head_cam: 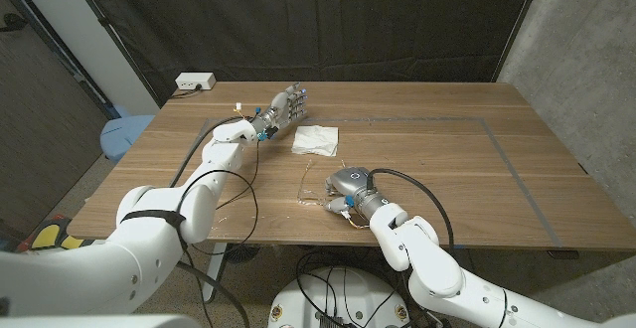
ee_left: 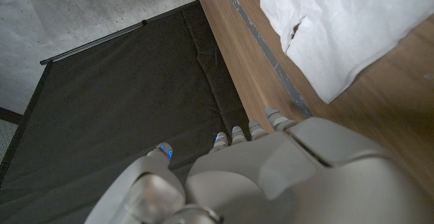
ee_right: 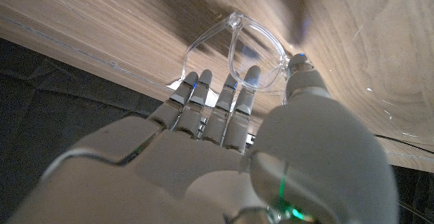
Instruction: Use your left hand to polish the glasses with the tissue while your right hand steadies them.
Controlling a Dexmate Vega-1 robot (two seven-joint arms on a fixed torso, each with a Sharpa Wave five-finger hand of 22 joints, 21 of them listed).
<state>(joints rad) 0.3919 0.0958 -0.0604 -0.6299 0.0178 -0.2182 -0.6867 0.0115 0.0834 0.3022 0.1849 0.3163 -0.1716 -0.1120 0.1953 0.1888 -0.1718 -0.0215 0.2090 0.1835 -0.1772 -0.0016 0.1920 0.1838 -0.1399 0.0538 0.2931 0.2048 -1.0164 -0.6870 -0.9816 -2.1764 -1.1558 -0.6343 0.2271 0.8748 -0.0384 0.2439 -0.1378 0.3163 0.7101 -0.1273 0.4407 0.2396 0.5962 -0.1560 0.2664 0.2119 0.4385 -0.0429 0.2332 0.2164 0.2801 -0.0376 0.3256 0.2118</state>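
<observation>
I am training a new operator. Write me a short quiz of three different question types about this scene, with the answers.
1. True or false: the left hand already holds the tissue.
2. Which object lies at the right hand? A) a cup B) clear glasses C) a pen
3. Fill in: the tissue lies on the ____, beside the left hand.

Key
1. False: the tissue lies apart from the hand.
2. B; whether the fingers grip the frame cannot be told.
3. table
</observation>
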